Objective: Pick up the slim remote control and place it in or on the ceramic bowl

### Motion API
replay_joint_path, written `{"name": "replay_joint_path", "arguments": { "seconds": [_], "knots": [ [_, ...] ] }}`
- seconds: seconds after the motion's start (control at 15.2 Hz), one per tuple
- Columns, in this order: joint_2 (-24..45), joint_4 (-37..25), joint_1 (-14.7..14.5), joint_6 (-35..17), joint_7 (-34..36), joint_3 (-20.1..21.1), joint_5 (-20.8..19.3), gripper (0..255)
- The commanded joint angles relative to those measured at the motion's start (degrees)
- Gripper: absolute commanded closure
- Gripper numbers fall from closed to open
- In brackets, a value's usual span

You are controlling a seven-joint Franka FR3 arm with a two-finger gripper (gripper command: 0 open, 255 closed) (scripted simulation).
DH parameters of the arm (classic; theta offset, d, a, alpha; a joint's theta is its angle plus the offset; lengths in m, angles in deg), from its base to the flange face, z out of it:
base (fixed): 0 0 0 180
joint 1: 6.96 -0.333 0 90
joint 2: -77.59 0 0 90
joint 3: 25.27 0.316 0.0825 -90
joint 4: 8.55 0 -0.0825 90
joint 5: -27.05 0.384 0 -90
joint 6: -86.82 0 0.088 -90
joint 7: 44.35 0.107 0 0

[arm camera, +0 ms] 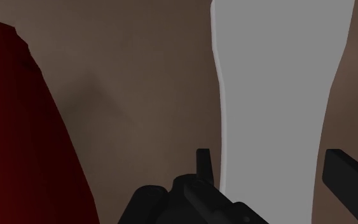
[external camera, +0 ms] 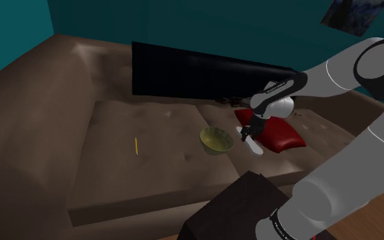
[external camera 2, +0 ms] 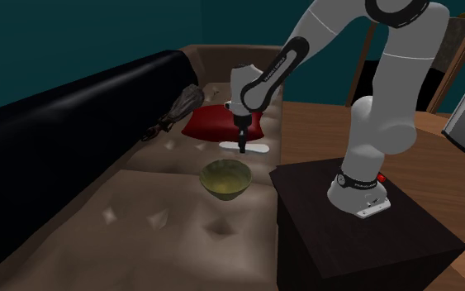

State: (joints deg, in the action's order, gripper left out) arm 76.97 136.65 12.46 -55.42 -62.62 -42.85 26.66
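The white slim remote control (arm camera: 273, 83) lies flat on the brown sofa seat (external camera: 163, 163), running lengthwise between the two fingers of the gripper (arm camera: 268, 154). The fingers stand apart, one on each side of it, unclenched. In the wrist view a thin strip of seat shows between each finger and the remote's edges, so it is straddled, not clasped.

The wrist view also shows the red cushion (arm camera: 18, 127) close on the remote's far side from the right finger. The second exterior view shows the remote just in front of that cushion, and the olive bowl (external camera 2: 225, 178) near it on the same seat. The shoulder view alone takes in a thin yellow stick (external camera: 136, 145), well apart from the bowl on the wide, bare stretch of cushion.

The remote lies near the seat's front edge, with the dark stand (external camera 2: 354, 223) beside the sofa and the black slab (external camera: 204, 71) along its back.
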Motion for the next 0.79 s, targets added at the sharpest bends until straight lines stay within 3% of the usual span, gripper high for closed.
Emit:
{"name": "replay_joint_path", "arguments": {
  "seconds": [0.0, 0.73],
  "knots": [
    [-1.60, -0.25, 0.02, 1.79, 0.60, 0.00, -0.77, 255],
    [-8.62, -2.94, 0.36, 11.25, 2.52, 0.46, -3.28, 255]
  ]
}}
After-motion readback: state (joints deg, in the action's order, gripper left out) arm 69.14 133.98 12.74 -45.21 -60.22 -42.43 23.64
